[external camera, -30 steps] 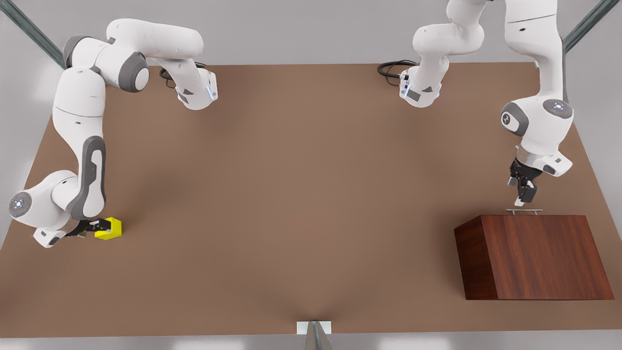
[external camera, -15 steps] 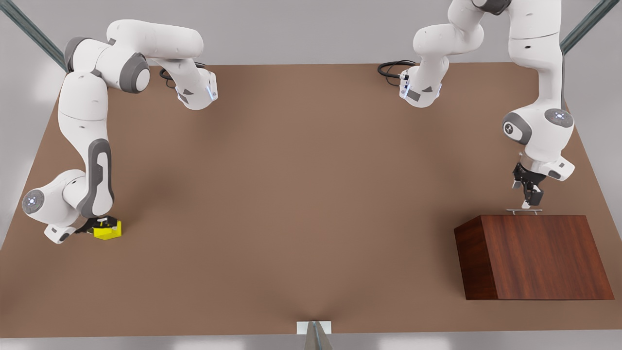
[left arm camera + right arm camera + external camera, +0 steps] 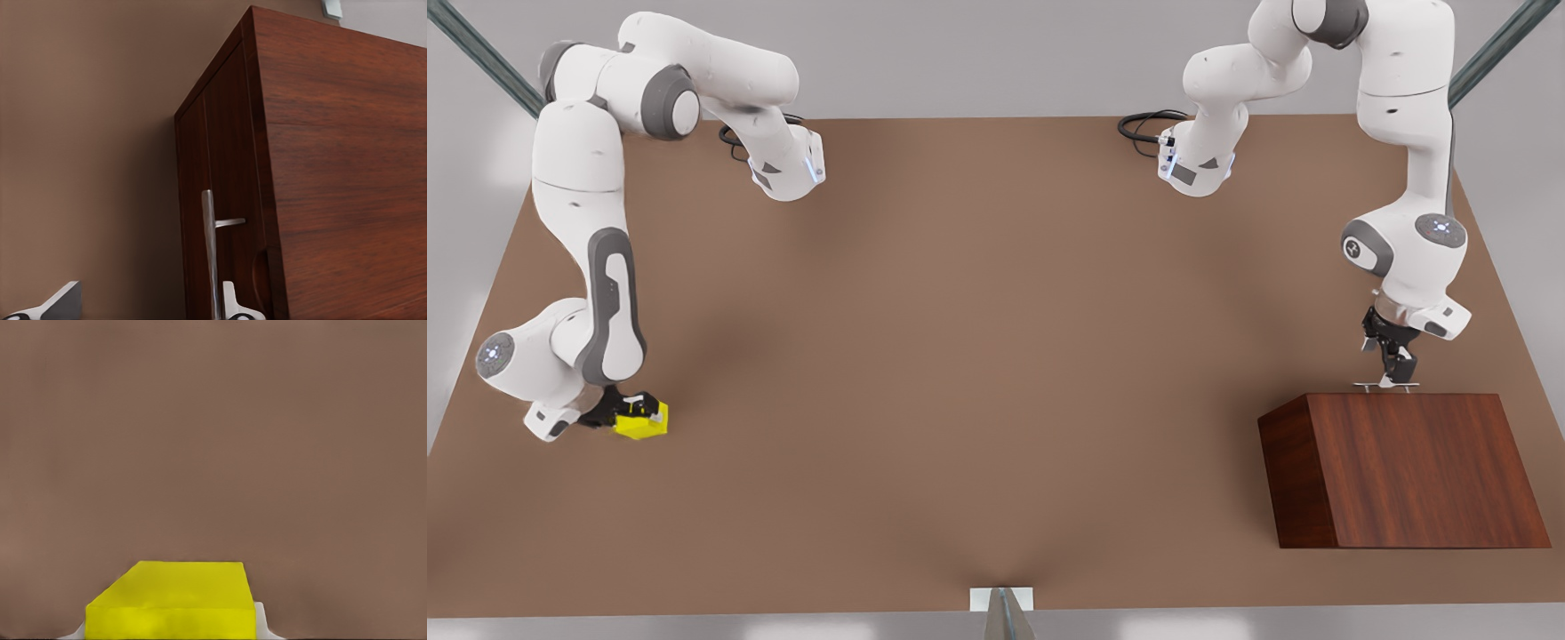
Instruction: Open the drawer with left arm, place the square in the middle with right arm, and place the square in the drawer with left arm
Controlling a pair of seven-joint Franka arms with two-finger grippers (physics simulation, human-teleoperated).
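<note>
The square, a small yellow cube, sits low over the table at the front view's left, with my right gripper shut on it. In the right wrist view the square lies between two pale fingertips. The wooden cabinet stands at the front view's right, its drawer pushed in. My left gripper is down at the silver handle. In the left wrist view the handle runs between the spread fingers of this open gripper.
Both arm bases stand at the table's far edge, with a black cable beside each. A small white bracket sits at the near edge. Bare brown tabletop stretches between the cube and the cabinet.
The left gripper has come down onto the handle. The right gripper has closed on the square and carried it slightly toward the front view's right.
</note>
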